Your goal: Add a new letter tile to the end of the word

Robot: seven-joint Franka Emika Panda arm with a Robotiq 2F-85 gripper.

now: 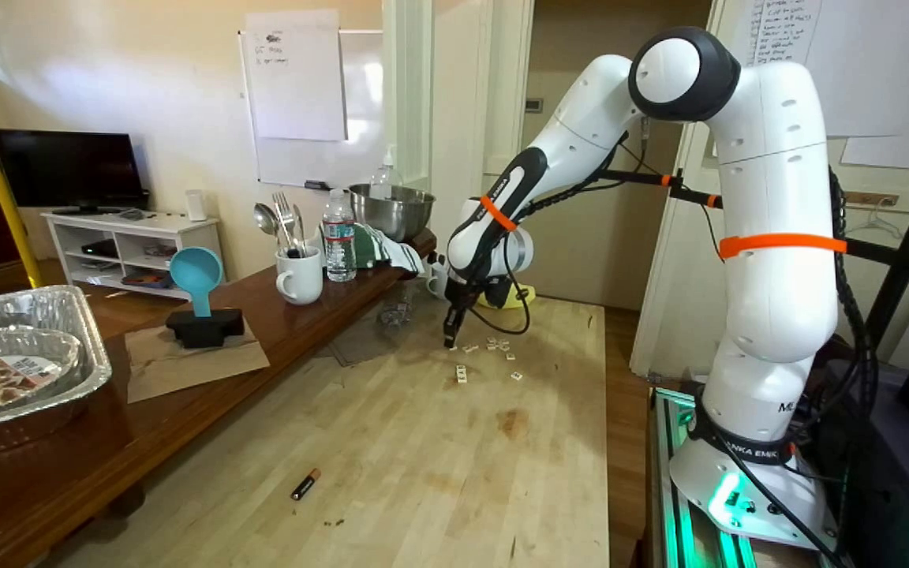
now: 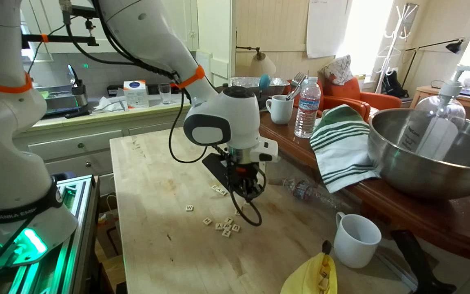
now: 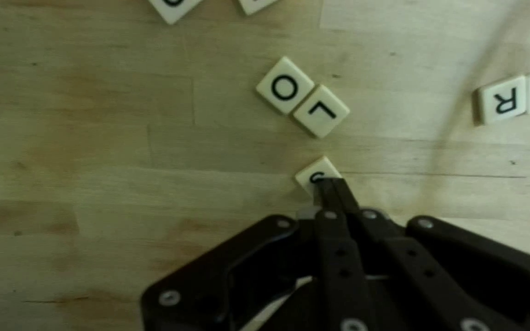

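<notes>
Jaws pressed together, pointing down, tips over the S tile (image 3: 315, 174), hiding part of it; can't tell if touching. Just past the S tile, away from the jaws: L tile (image 3: 321, 111), O tile (image 3: 285, 86) beside it. Well right of the S tile in wrist view: the word (image 3: 518, 95), R and A showing, cut by view edge. In an exterior view the arm (image 1: 589, 110) arches high from its base (image 1: 746, 481), well apart from the S tile, forearm sloping down toward it.

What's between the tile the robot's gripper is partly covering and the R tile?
Only bare wooden tabletop, with a soft shadow across it, lies between the partly covered tile and the R tile. The wrist view shows it.
</notes>
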